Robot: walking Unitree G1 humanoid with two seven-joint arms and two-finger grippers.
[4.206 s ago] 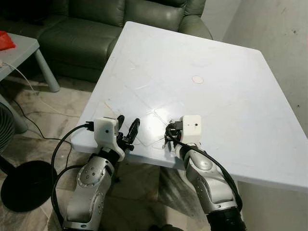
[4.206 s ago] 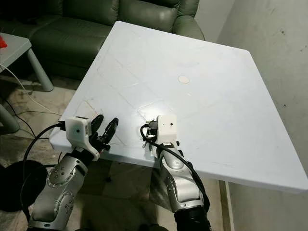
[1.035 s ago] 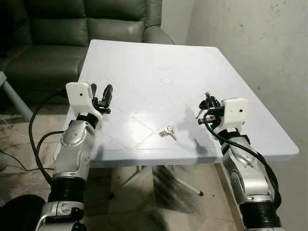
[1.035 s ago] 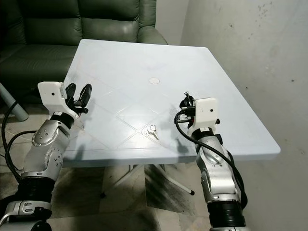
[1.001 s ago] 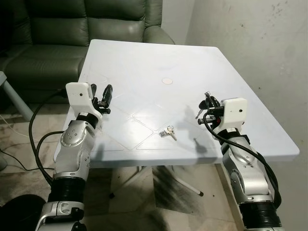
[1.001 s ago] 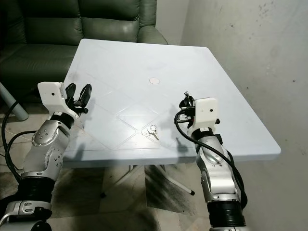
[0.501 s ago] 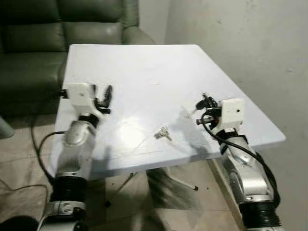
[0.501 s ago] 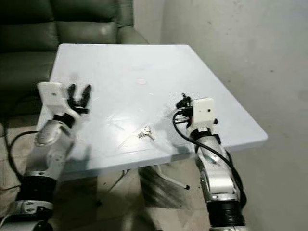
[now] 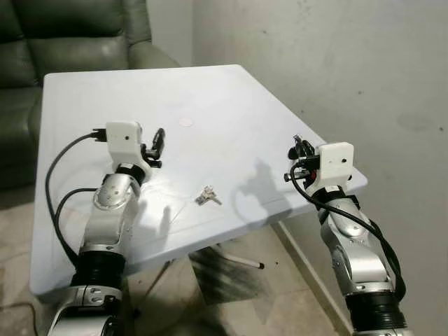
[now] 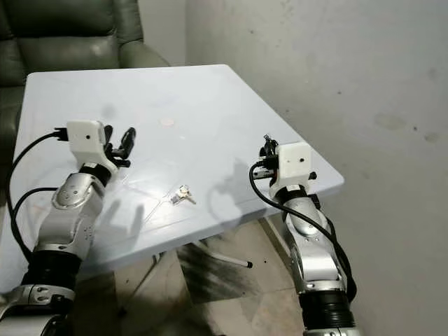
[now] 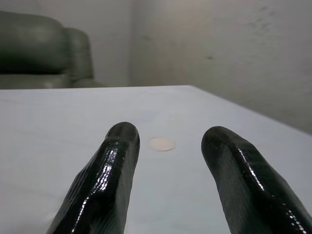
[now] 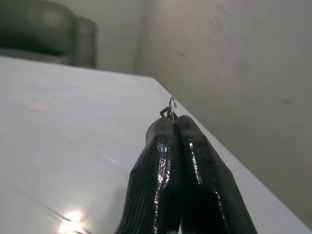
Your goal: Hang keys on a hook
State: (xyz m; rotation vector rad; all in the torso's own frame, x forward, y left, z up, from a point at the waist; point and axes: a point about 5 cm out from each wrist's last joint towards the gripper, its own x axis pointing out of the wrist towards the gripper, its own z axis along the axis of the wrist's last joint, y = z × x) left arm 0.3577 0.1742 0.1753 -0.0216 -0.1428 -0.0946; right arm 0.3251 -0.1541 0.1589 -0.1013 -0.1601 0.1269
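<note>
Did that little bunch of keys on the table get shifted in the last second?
No. The keys lie at the same place near the table's front edge, nearer than its round mark. The camera turned, not the keys.

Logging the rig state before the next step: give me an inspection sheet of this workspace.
Surface: white plastic table, with a small round pale mark.
Job's things: small silver keys lie on the table; other keys on a thin metal ring pinched in the right gripper.
Clutter: nothing seen.
Grippers: left gripper open over the table; right shut on the other keys.
Cables: black cables along both arms.
Surroundings: green leather sofa, grey wall, tiled floor.
</note>
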